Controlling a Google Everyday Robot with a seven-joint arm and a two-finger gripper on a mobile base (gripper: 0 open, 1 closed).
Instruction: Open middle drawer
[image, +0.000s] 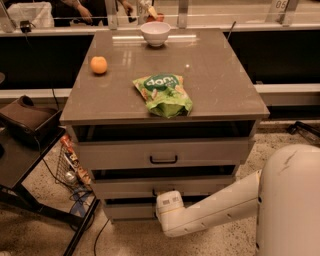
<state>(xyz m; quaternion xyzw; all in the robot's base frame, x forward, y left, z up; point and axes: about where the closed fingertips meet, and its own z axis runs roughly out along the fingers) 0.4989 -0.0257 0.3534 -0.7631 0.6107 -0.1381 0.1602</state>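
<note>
The middle drawer sits between a taller-fronted top drawer and a slimmer bottom drawer, with a dark gap above its front; at its centre we see the robot's gripper pressed against the handle, the white arm reaching in from the right; whether it grips or stands open we cannot tell; on the cabinet top lie a green snack bag, an orange and a white bowl.
</note>
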